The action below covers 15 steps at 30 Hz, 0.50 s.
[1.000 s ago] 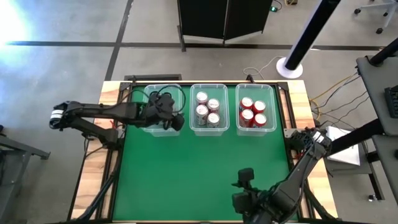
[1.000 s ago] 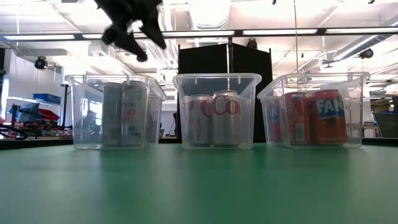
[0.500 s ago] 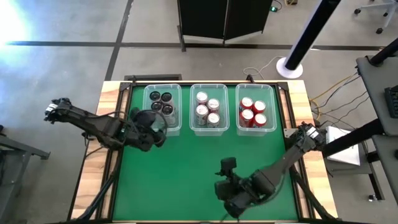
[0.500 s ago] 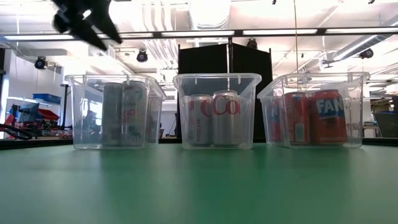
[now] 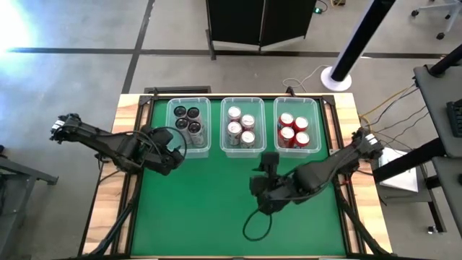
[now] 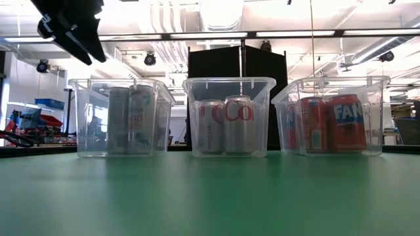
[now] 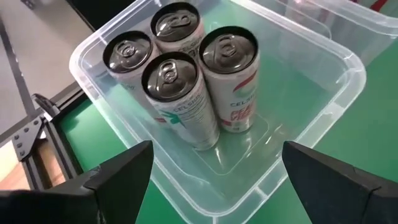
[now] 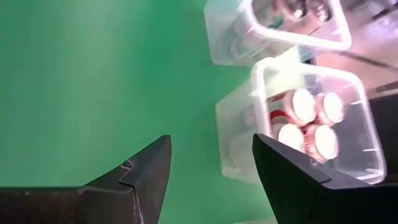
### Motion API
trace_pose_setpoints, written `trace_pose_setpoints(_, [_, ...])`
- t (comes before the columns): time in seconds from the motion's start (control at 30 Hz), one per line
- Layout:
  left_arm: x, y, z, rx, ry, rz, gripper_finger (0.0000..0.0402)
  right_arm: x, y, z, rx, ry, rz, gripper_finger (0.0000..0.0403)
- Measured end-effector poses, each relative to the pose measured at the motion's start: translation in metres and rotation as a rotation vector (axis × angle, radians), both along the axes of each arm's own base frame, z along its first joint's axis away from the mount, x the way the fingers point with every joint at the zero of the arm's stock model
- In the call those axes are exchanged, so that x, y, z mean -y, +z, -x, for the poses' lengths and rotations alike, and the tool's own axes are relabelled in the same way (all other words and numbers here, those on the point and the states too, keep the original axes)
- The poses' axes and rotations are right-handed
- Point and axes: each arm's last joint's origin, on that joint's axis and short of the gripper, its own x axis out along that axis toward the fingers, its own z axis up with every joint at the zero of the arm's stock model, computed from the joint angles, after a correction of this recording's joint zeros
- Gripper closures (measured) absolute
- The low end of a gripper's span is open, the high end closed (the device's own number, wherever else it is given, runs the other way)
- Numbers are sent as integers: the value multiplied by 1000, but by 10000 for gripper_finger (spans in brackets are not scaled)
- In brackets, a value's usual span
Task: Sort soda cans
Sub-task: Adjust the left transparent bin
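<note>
- the soda cans (image 5: 241, 127) sit upright in 3 clear bins (image 5: 242, 149) at the table's (image 5: 216, 209) far edge: 4 dark-topped in the left bin (image 7: 180, 93), 4 silver-white in the middle, 4 red on the right (image 5: 294, 131)
- likely rigid but thin-walled, smooth and slippery; best taken across the mid body
- left gripper (image 5: 170, 153) is just beside the left bin, fingers (image 7: 118, 180) spread wide, holding nothing
- right gripper (image 5: 266, 186) hangs over bare green mat, fingers (image 8: 146, 171) apart and empty
</note>
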Motion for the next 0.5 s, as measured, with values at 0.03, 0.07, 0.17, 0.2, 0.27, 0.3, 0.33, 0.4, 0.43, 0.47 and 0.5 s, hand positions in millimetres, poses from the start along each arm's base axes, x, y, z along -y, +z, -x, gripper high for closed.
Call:
trace_pose_setpoints(0.03, [0,0,0,-2,4,0,61,3,3,2,16,-4,2,184])
trace_pose_setpoints(0.07, [0,-1,1,-4,9,1,61,6,6,5,29,-6,-2,184])
trace_pose_setpoints(0.17, [-1,-3,2,-20,14,-3,61,12,10,12,68,-18,-22,184])
trace_pose_setpoints(0.2, [-1,-3,3,-28,22,-4,61,14,10,14,74,-21,-26,184])
trace_pose_setpoints(0.27, [-2,-5,7,-49,46,-7,61,16,6,17,76,-31,-34,184])
trace_pose_setpoints(0.3, [-3,-5,8,-58,64,-7,61,16,4,19,78,-36,-46,184])
trace_pose_setpoints(0.33, [-4,-6,10,-65,85,-7,61,16,0,21,73,-43,-53,184])
trace_pose_setpoints(0.4, [-4,-7,13,-74,125,4,61,17,-7,23,60,-57,-55,184])
trace_pose_setpoints(0.43, [-5,-8,14,-73,144,16,61,17,-12,24,52,-65,-56,184])
trace_pose_setpoints(0.47, [-5,-9,15,-66,168,35,61,18,-15,24,45,-73,-55,184])
trace_pose_setpoints(0.5, [-6,-9,15,-52,192,50,61,18,-18,25,39,-79,-56,184])
